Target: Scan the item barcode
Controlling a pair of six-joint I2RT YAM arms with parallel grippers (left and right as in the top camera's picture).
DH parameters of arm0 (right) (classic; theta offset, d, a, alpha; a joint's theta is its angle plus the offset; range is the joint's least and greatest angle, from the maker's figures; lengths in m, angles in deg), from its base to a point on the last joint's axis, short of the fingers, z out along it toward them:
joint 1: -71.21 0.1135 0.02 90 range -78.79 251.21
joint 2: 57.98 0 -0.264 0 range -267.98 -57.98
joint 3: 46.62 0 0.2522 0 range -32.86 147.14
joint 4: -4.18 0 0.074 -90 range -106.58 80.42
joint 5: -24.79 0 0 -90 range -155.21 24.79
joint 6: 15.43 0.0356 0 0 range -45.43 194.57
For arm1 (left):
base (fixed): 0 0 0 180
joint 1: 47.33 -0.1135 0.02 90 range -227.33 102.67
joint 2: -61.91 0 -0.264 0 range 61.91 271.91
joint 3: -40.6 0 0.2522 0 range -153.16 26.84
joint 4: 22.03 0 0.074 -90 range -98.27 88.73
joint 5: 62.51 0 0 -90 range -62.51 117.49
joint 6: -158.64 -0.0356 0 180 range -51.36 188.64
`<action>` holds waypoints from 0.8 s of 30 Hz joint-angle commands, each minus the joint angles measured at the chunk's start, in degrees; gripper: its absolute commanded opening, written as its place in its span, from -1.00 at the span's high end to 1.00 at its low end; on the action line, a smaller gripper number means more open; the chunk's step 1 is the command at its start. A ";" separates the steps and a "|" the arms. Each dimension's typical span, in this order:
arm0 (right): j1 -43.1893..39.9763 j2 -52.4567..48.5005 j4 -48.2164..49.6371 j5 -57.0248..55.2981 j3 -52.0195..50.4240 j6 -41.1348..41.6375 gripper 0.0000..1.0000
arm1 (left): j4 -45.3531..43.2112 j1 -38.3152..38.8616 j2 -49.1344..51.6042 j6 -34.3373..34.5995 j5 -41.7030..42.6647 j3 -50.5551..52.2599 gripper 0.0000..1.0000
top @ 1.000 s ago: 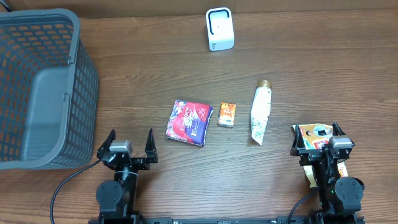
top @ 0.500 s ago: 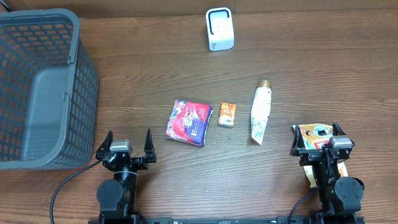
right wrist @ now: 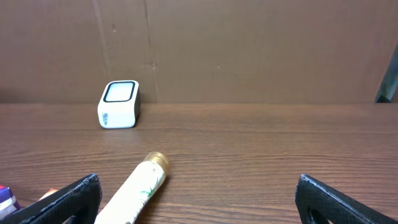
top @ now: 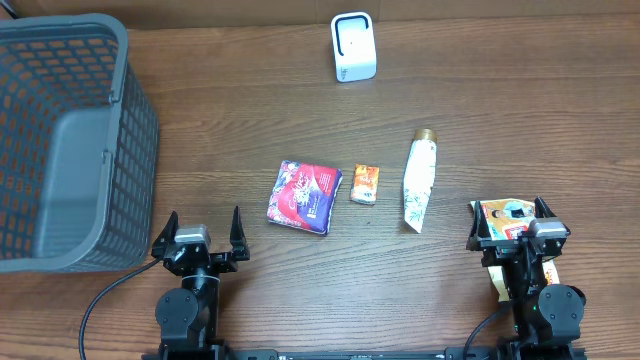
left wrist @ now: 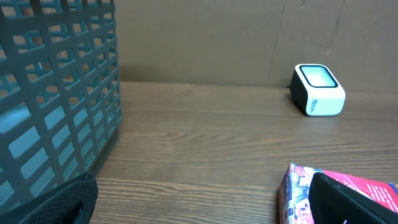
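Leftward by a small amount is the only change since the earlier frame: the left end effector (top: pixel 203 224) has slid toward the basket (top: pixel 140 130), while every item lies where it did. Its 2 fingers stand as wide apart as they go and hold nothing. At the same near edge, the right end effector (top: pixel 508 214) is also spread wide with nothing between its fingers in the wrist view. A printed packet (top: pixel 500 212) lies under it, and the 2 do not touch. Farther out, 3 items lie in a row mid-worktop (top: pixel 230 120): a red pouch (top: pixel 303 197) just ahead and to the right of the left arm, a small orange packet (top: pixel 365 184) just beside it, and a white tube (top: pixel 419 180) lying on its side, closer to the right arm. Farthest off, against the back edge, stands the white scanner (top: pixel 353 47), its window facing up. The step in hand looks like reaching for an item, probably the pouch. To do it well, the left arm should come down over the flat pouch with its fingers straddling the narrower side and pinch an edge firmly. No barcode shows on any upper face, so it may be underneath and need turning toward the scanner window.
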 commanded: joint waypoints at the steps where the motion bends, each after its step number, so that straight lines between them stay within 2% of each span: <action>1: 0.31 0.57 0.37 -0.09 -0.61 -0.26 -1.00 | -0.20 0.28 -0.70 -3.28 -0.87 0.39 -1.00; 4: 0.31 0.57 0.37 -0.09 -0.61 -0.24 -1.00 | -0.35 0.28 -0.70 -5.35 -0.70 0.39 -1.00; 24: 0.31 0.57 0.37 -0.09 -0.61 -0.26 -1.00 | -0.42 0.28 -0.61 -5.33 -0.68 0.39 -1.00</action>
